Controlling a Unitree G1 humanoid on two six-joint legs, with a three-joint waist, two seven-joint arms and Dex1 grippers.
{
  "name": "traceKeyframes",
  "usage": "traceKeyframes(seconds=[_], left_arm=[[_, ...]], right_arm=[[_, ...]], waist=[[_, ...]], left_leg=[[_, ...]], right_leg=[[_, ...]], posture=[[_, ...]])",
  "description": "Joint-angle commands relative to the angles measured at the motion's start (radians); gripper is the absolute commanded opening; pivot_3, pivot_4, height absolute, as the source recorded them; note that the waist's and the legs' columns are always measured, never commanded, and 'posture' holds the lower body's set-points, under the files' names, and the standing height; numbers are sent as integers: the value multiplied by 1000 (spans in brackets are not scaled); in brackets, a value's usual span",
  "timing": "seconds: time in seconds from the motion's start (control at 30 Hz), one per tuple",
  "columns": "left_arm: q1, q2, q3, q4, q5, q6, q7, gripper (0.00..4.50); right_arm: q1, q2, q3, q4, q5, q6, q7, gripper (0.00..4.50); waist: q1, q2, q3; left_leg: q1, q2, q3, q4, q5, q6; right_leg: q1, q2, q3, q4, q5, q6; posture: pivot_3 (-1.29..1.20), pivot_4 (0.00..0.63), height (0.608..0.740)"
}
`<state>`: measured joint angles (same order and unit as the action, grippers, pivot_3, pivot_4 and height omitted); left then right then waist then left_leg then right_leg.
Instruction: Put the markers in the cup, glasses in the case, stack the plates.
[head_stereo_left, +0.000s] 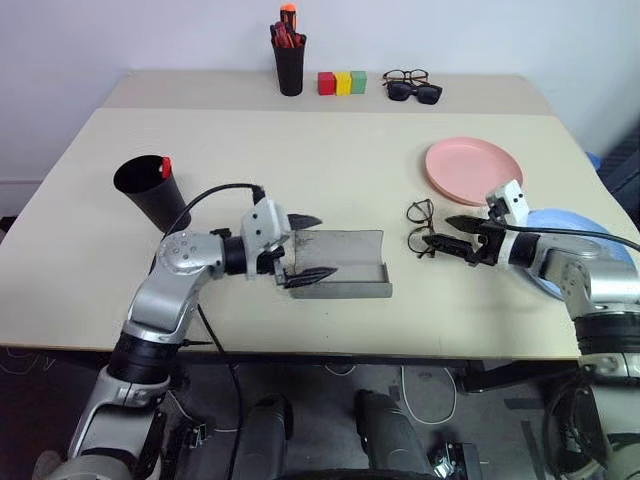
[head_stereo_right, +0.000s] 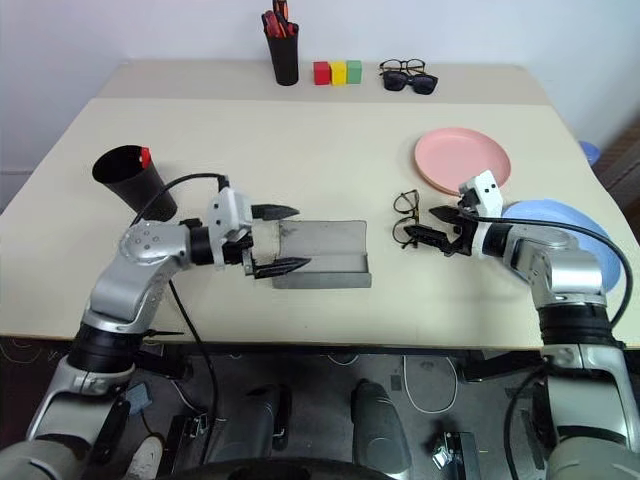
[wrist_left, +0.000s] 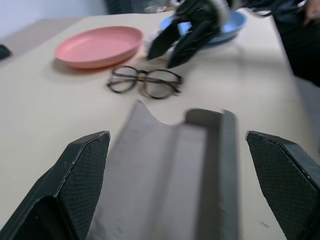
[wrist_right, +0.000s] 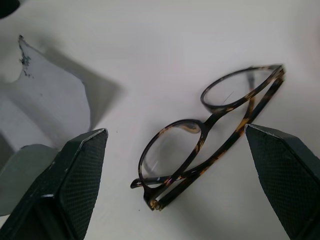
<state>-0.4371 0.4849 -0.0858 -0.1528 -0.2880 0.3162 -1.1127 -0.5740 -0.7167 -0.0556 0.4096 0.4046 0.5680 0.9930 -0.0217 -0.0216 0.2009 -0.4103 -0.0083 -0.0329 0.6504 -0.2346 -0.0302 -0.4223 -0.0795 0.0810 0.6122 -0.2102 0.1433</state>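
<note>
One beige table (head_stereo_left: 330, 150), darker strip along the back edge. Plain white wall (head_stereo_left: 150, 30) behind. Cables on dark floor (head_stereo_left: 430, 385) below.

Table count: 2 plates, 1 pink (head_stereo_left: 472, 168) and 1 blue (head_stereo_left: 572, 232). 2 black cups: 1 wide cup (head_stereo_left: 146, 190) holding 1 red-tipped marker (head_stereo_left: 166, 167), 1 slim pen pot (head_stereo_left: 290, 65) w/ approx. 3 markers, hard to separate. 3 blocks (head_stereo_left: 342, 83): red, yellow, green. 3 pairs of specs: glasses (head_stereo_left: 420, 227), a second clear pair (head_stereo_left: 405, 76), 1 pair of sunglasses (head_stereo_left: 415, 93). 1 open grey case (head_stereo_left: 340, 262).
</note>
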Motion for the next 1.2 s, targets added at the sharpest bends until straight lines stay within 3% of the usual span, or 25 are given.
traceKeyframes(seconds=[0.03,0.53,0.63,0.87,1.2], left_arm=[[23,37,60,-19,-95,-9,-49,4470],[151,97,101,-104,-173,-17,-19,4470],[157,107,105,-136,-190,9,6,4500],[155,116,99,-189,-207,54,64,4500],[158,114,95,-155,-193,24,74,4500]], right_arm=[[-65,14,13,63,-27,-25,33,4500],[-225,82,43,293,-106,-75,94,4500],[-246,96,45,321,-118,-85,103,3652],[-264,116,46,356,-144,-111,116,147],[-262,120,33,345,-158,-150,109,50]], waist=[[-1,0,0],[-27,1,0],[-27,1,0],[-25,1,0],[-25,0,0]], left_leg=[[0,0,0,0,0,0],[0,0,0,0,0,0],[1,0,0,0,0,0],[1,0,0,0,0,0],[2,0,0,0,0,0]], right_leg=[[0,0,0,0,0,0],[0,0,0,1,0,0],[0,0,0,1,0,0],[0,0,0,1,0,0],[2,0,0,1,0,0]], posture=[[0,150,740],[0,150,740],[0,150,740],[0,150,740],[0,150,740]])
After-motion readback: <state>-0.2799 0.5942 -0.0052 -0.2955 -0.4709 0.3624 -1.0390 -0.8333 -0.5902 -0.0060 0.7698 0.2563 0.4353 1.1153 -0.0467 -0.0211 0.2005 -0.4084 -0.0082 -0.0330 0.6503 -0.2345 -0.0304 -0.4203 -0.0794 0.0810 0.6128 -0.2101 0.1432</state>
